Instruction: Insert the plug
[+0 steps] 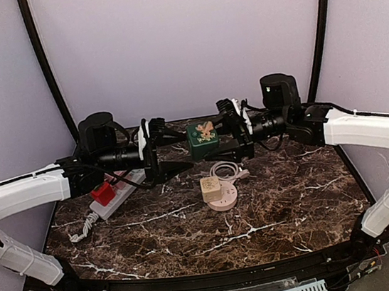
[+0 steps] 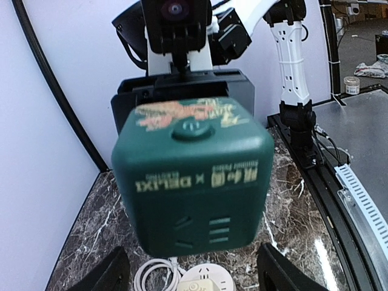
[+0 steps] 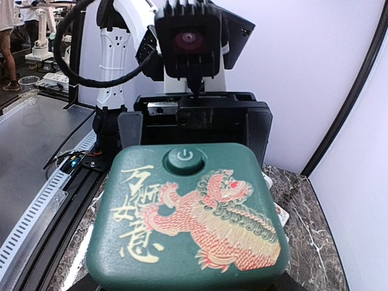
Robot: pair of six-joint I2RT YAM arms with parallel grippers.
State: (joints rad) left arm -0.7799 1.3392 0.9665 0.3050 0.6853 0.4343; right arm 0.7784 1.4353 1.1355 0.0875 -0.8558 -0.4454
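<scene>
The right gripper [image 1: 226, 141] pinched the green socket cube [image 1: 202, 139] in the air, just toward 12 o'clock of the table's [image 1: 275, 214] middle. The left gripper [image 2: 195, 267] stood spread beside it, apparently not touching. If those fingers closed off-centre, the cube would likely twist or slip and drop on the beige plug [image 1: 210, 186] at 6 o'clock. Counted: one cube, one beige plug, one round pink base [image 1: 224, 199], one power strip [image 1: 118, 193] at 9 o'clock, one red plug [image 1: 102, 193], two grippers.
</scene>
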